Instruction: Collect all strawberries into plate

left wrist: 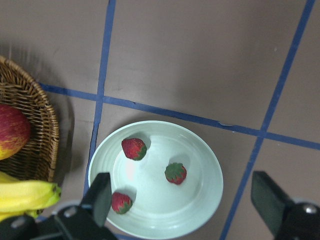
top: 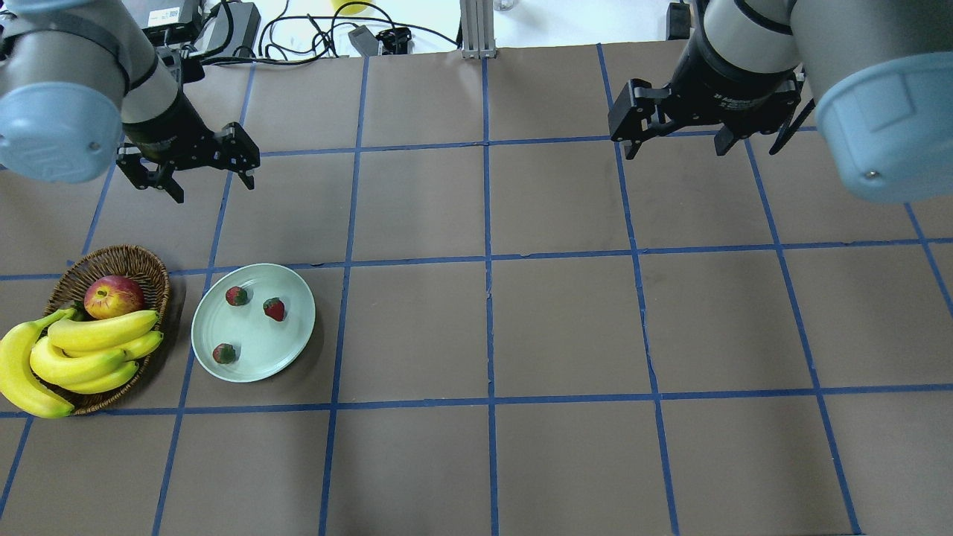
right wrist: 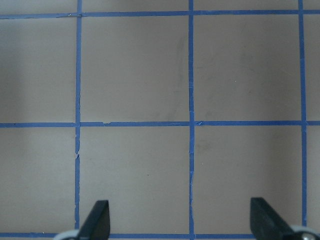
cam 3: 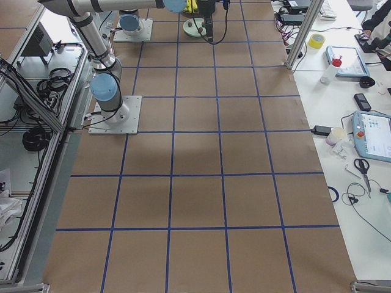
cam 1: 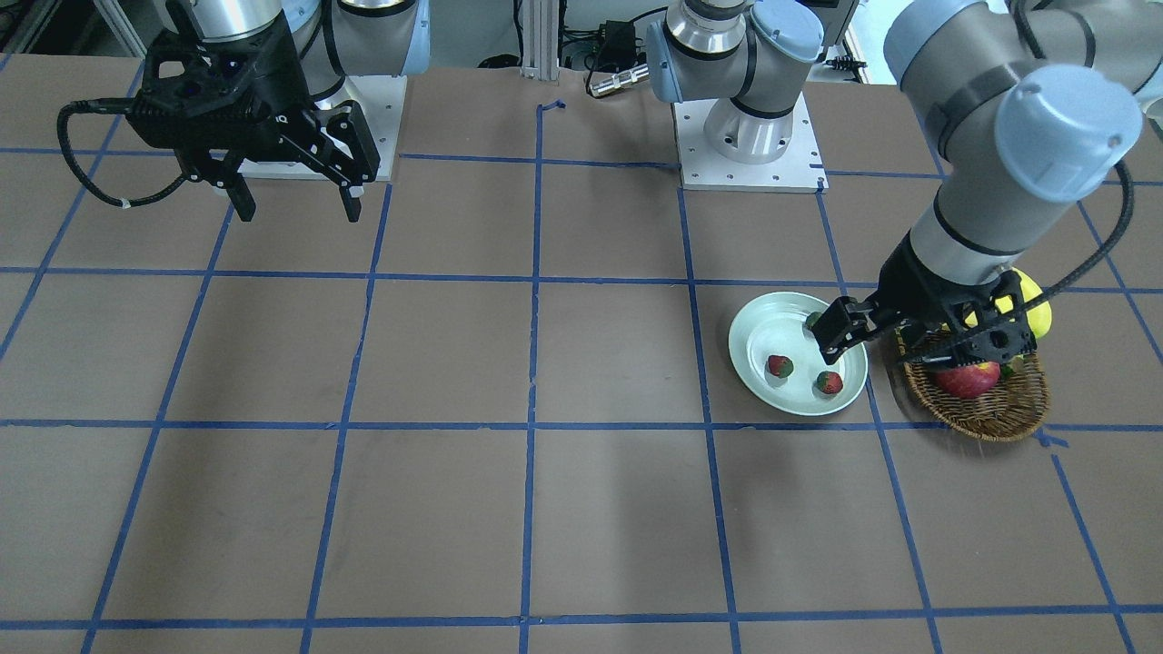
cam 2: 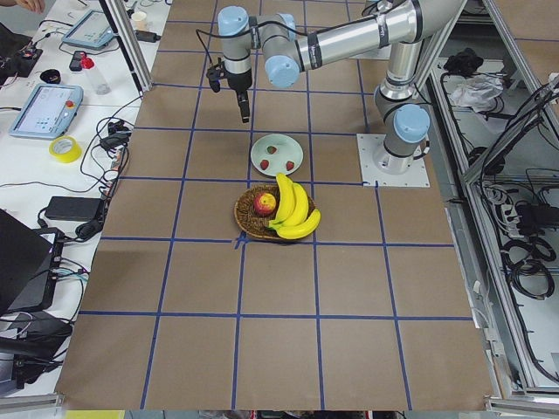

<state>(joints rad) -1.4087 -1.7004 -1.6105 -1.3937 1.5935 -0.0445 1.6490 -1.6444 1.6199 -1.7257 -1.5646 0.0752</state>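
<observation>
Three strawberries lie apart from one another on the pale green plate, on the robot's left side of the table. The left wrist view looks down on the same strawberries and plate. My left gripper hangs open and empty well above the table, just past the plate's far rim. In the front-facing view it hides part of one strawberry. My right gripper is open and empty, high over bare table on the other side.
A brown wicker basket stands just left of the plate. It holds a red-yellow apple and a bunch of bananas that overhangs its rim. Blue tape lines grid the brown table. Cables and devices lie beyond the far edge.
</observation>
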